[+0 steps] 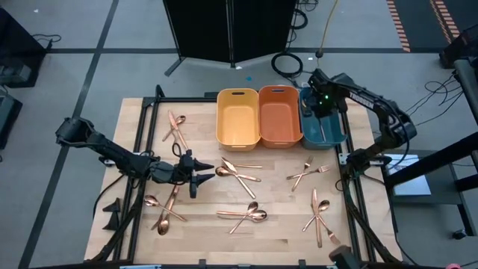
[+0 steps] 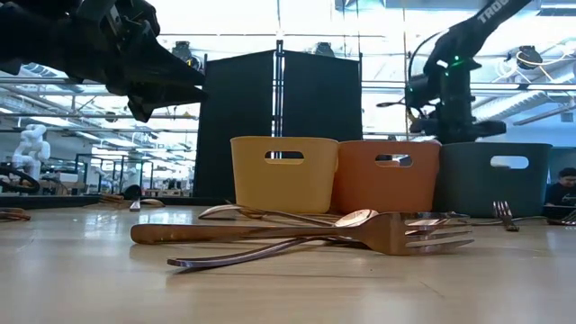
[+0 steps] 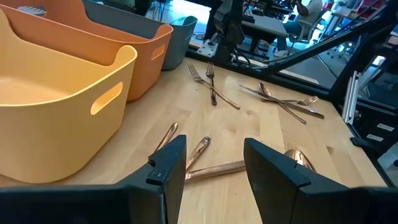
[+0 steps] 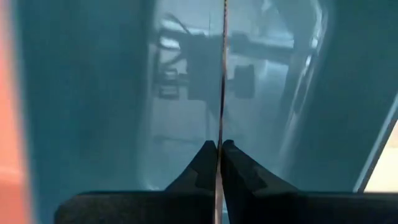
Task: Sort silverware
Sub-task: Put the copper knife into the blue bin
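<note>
High view: the left arm stretches low across the bench (image 1: 142, 112) from its left edge, its left gripper (image 1: 203, 178) pointing right toward a crossed spoon and knife (image 1: 237, 174) near the middle, fingers apart and holding nothing. The right arm bends in from the right edge and reaches to the far side, where the right gripper (image 1: 323, 104) hangs over the teal bin (image 1: 334, 139), the rightmost of three in a row with the orange bin (image 1: 279, 116) and the yellow bin (image 1: 238, 117). More silverware lies scattered in small crossed groups over the bench, at the far left, near left, near middle and right.

Right wrist view adds what the others hide: the right gripper's fingers (image 4: 200, 167) are clamped on a thin knife (image 4: 221, 81), seen edge-on, held inside the teal bin above its floor.

Left wrist view shows the left gripper's fingers (image 3: 171, 163) spread above copper handles (image 3: 214, 168) lying on the wood.

Low view shows a fork (image 2: 396, 232) and spoon lying flat nearest the camera, and a fragment of white lettering on the right arm, cut off but readable as "TRO".
</note>
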You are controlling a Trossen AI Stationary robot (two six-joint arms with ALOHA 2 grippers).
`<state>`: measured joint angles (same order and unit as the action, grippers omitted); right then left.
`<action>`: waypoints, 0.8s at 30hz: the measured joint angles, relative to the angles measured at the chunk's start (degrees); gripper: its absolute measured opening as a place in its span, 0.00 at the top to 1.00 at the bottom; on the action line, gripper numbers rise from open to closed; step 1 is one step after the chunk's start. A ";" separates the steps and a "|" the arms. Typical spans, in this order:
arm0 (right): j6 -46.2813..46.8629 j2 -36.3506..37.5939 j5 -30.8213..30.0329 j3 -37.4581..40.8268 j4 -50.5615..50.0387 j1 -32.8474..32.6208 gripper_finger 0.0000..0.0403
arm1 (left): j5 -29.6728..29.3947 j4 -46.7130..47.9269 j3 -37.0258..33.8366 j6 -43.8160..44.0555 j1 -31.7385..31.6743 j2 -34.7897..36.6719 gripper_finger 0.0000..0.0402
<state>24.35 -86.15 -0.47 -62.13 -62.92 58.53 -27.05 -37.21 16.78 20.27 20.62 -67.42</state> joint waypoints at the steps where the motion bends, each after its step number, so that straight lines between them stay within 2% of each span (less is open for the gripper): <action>1: 0.00 0.00 -0.13 1.09 0.35 0.02 1.00 | 0.00 0.00 0.00 0.00 0.02 0.00 0.61; 9: -1.16 0.57 -1.32 5.22 4.09 -0.10 0.97 | 0.00 -0.22 0.02 0.02 0.00 0.00 0.61; 19: -3.38 0.57 -1.04 5.20 3.81 -0.12 0.83 | 0.02 -1.42 0.24 0.24 -0.02 0.00 0.61; 24: -4.31 0.57 -0.67 2.39 -0.32 -0.12 0.80 | 0.01 -1.38 0.24 -0.06 -0.02 0.00 0.61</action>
<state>20.03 -85.58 -1.13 -59.74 -63.24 58.41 -27.05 -38.59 17.02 20.21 20.60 -67.42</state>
